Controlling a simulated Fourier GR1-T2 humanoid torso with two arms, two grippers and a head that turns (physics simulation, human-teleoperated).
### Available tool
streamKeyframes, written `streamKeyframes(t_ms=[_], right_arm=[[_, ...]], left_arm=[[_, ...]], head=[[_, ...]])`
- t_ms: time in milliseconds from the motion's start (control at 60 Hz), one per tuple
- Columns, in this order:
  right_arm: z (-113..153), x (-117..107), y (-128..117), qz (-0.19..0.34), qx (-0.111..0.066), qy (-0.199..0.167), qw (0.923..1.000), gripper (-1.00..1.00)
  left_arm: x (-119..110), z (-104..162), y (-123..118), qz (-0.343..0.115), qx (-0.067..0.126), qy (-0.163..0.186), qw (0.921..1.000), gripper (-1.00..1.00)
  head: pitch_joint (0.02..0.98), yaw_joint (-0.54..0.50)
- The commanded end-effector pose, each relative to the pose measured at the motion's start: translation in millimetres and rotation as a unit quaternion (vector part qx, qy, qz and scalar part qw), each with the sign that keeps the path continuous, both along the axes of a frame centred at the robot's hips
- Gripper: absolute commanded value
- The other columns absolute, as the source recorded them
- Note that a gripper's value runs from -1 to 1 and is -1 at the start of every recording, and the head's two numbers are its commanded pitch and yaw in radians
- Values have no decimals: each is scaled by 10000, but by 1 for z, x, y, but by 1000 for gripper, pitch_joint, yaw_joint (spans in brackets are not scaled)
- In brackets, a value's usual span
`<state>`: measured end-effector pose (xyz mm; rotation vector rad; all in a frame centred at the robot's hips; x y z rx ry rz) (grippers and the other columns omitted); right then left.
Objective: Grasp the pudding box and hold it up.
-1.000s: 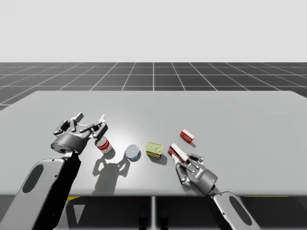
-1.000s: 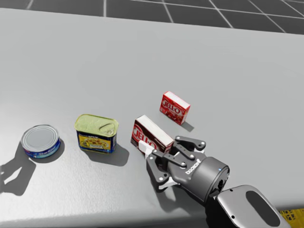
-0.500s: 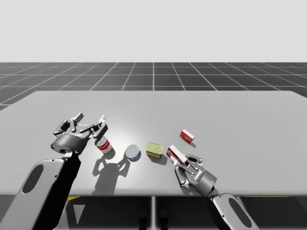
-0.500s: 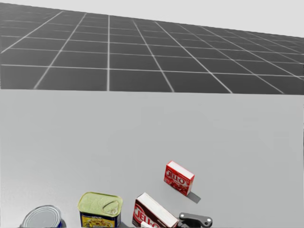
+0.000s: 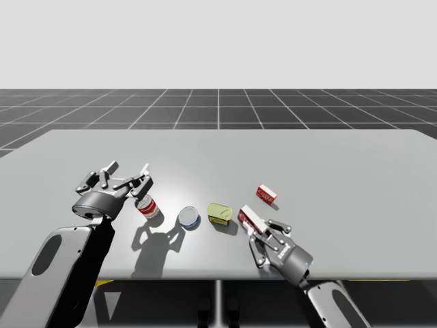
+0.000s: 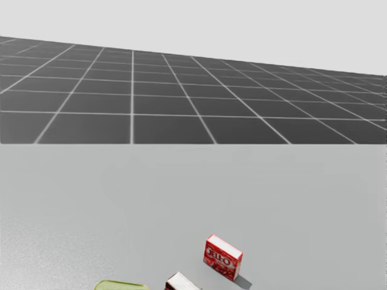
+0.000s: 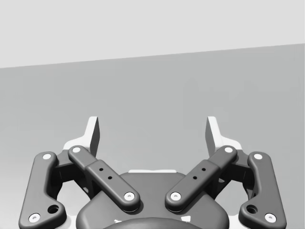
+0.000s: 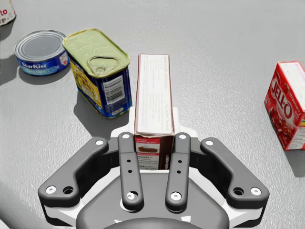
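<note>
My right claw is clamped on the long sides of the dark red cardboard pudding box, near the grey bench front edge, beside the green-lidded blue tin. It's probably light and crushable, so squeeze gently. The left claw gapes apart.

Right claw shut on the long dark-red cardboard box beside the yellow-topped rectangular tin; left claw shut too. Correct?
The left claw is open, as the left wrist view shows; the right claw is shut on the long dark-red cardboard box beside the yellow-topped rectangular tin.
</note>
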<state>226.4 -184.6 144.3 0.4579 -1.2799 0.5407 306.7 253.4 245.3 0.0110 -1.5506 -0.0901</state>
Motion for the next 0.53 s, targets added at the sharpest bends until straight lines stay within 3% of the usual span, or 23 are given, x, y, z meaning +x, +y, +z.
streamKeyframes(t_ms=[17,233,383,533], right_arm=[[42,14,2,-457,12,-493,9977,1000],[92,16,8,-553,60,-1025,9932,1000],[126,16,11,-714,128,-1678,9831,1000],[155,14,14,-781,223,-2073,9749,1000]], left_arm=[[0,0,1,4,-6,-2,10000,-1000],[0,0,1,4,-7,-7,10000,-1000],[0,1,1,19,-7,-15,10000,-1000],[1,1,1,41,-15,-10,10000,-1000]], head=[[451,-219],[443,-223],[443,-229],[443,-232]])
